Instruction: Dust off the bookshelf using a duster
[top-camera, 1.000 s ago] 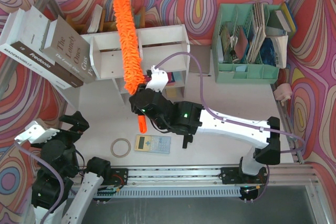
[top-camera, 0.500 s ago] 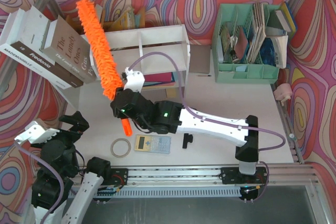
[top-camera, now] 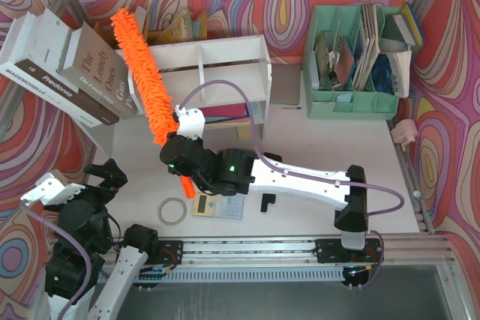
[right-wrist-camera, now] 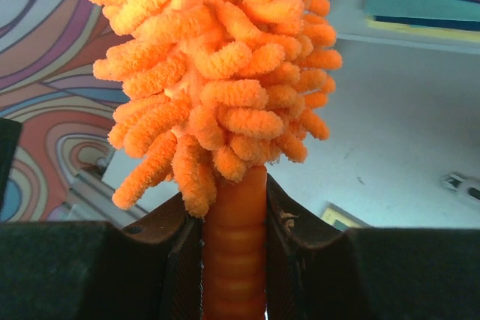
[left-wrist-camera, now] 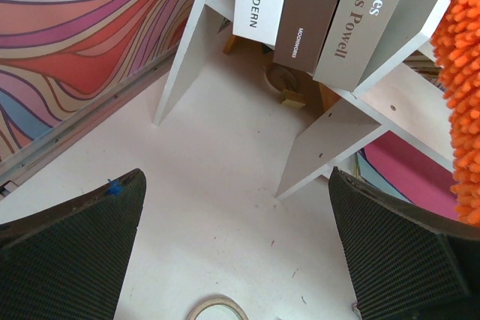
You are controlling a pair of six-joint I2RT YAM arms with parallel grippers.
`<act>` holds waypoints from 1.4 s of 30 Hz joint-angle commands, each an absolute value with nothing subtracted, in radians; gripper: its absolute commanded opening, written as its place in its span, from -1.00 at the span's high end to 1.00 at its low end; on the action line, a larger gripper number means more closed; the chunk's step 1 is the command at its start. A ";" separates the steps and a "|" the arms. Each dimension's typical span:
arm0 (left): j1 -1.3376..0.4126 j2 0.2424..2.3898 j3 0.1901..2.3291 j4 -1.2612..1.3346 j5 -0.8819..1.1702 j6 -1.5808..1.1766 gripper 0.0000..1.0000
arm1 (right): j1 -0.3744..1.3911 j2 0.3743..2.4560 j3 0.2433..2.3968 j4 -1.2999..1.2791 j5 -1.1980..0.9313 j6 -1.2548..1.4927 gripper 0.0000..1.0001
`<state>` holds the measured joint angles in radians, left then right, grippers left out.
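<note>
- Top external view: the duster (top-camera: 142,73) slants up-left across the left end of the bookshelf (top-camera: 225,54), with its tip close to the leaning books (top-camera: 82,65). A wide sweep could topple them.
- Its fluff might also snag on a divider fin (top-camera: 199,64) and twist the handle (right-wrist-camera: 234,260) in the grip.
- Right jaws are clamped tight on that orange handle.
- Left jaws gape wide and empty above the bench (top-camera: 337,140), at its near left.

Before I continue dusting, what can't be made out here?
Top view: the long orange fluffy duster covers the left end of the small white wooden bookshelf; contact unclear.
Top view: the right arm hides part of its lower tier.
Right wrist view: duster tip cut off by the top edge.
</note>
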<state>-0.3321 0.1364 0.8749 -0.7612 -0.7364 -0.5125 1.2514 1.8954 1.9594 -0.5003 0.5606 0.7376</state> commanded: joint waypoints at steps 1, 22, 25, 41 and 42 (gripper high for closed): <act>-0.333 0.123 0.862 -0.761 -0.730 -0.511 -0.97 | 1.252 1.795 1.893 -0.545 0.730 0.737 1.00; -0.333 0.121 0.862 -0.763 -0.730 -0.511 -0.97 | 1.286 1.846 1.954 -0.418 0.543 0.580 1.00; -0.333 0.120 0.862 -0.762 -0.730 -0.511 -0.97 | 1.287 1.874 1.984 -0.429 0.506 0.581 1.00; -0.333 0.120 0.862 -0.761 -0.727 -0.511 -0.97 | 1.270 1.691 1.789 -0.464 0.782 0.636 1.00; -0.333 0.120 0.862 -0.761 -0.728 -0.511 -0.97 | 1.267 1.681 1.780 -0.468 0.791 0.636 1.00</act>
<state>-0.3321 0.1364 0.8745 -0.7612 -0.7361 -0.5125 1.2839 1.7836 1.7992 -0.4915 0.6643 0.6186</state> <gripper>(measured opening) 0.985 0.337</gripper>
